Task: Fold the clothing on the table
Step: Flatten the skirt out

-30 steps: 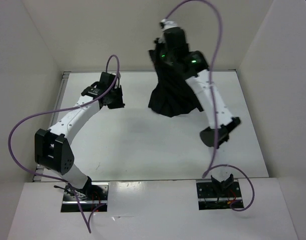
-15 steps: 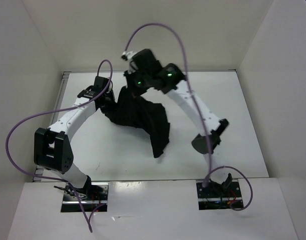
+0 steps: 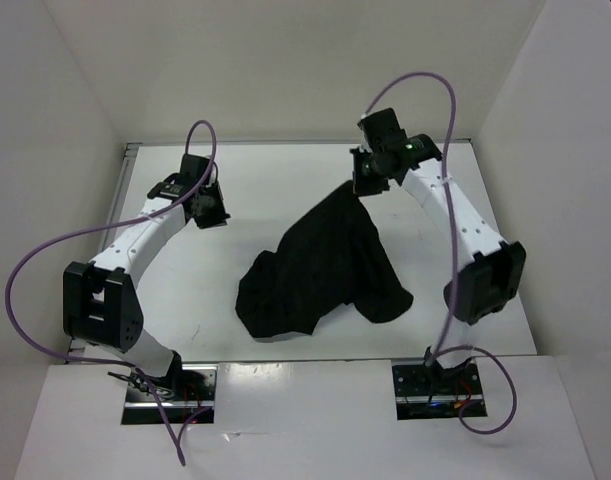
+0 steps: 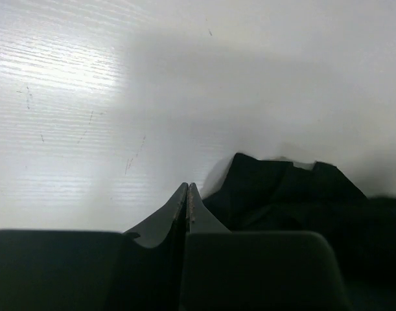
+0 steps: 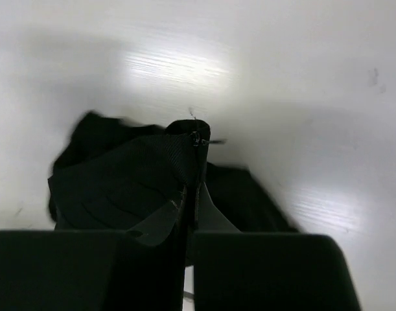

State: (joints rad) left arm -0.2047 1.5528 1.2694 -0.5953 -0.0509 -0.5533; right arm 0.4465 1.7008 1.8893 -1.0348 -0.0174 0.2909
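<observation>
1. The right gripper (image 3: 368,183), at the far right, is pinched tight on a raised corner of the soft black fabric garment (image 3: 320,265)
2. From that corner the garment slopes down to a crumpled heap on the flat white tabletop (image 3: 195,290), near the middle
3. The left gripper (image 3: 211,208), at the far left, has its fingers pressed together on nothing, apart from the garment

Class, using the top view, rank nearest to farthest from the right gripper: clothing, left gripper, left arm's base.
1. clothing, pinched by the right gripper itself, trailing toward the near side.
2. left gripper, at the far left.
3. left arm's base, at the near-left edge.
</observation>
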